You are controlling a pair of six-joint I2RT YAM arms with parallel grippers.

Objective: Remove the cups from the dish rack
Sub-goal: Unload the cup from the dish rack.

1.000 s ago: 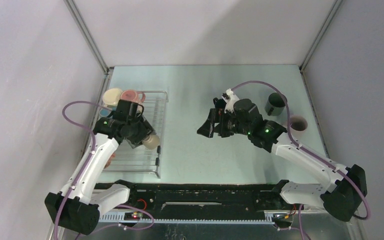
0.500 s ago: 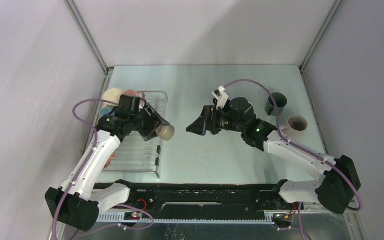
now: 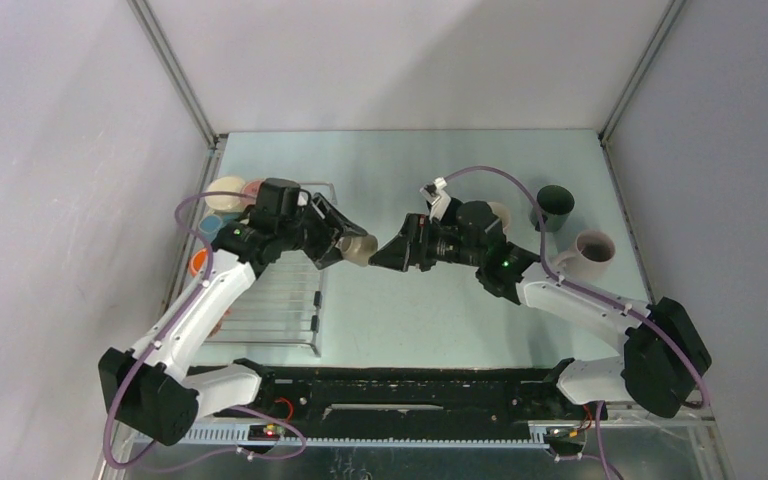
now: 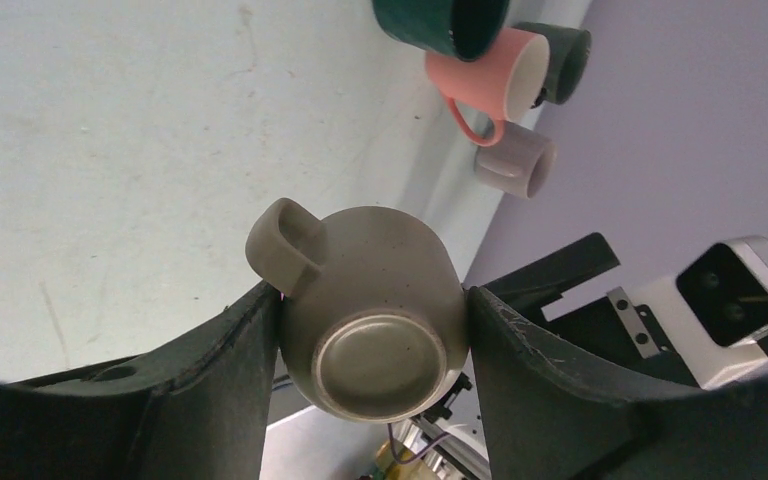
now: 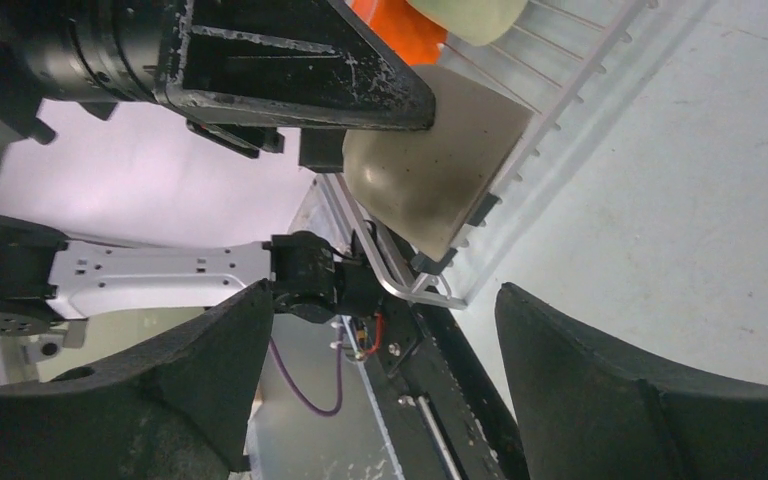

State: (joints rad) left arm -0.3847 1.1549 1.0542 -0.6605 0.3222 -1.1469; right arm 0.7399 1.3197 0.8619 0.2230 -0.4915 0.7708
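Beige mug (image 4: pixel 375 300) has fine dark specks, w/ dk teal mug (image 4: pixel 440 20), salmon-pink mug (image 4: pixel 485 85) (white inside), pale grey mug (image 4: pixel 515 165), orange mug (image 5: pixel 400 25), silvery wire rack (image 3: pixel 290 300), pale mint table (image 3: pixel 440 170).

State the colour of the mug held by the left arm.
Speckled beige mug; clearest in the left wrist view.

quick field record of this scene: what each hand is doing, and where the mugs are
left hand: shut on a beige mug, gripped by its sides
beige mug: in the air just past the rack's right edge, mouth toward the right hand
right hand: open, empty, close to the beige mug
rack: cream mug, pink mug, blue mug, orange mug along its left side
table, right side: dark green mug, pale mug, both upright
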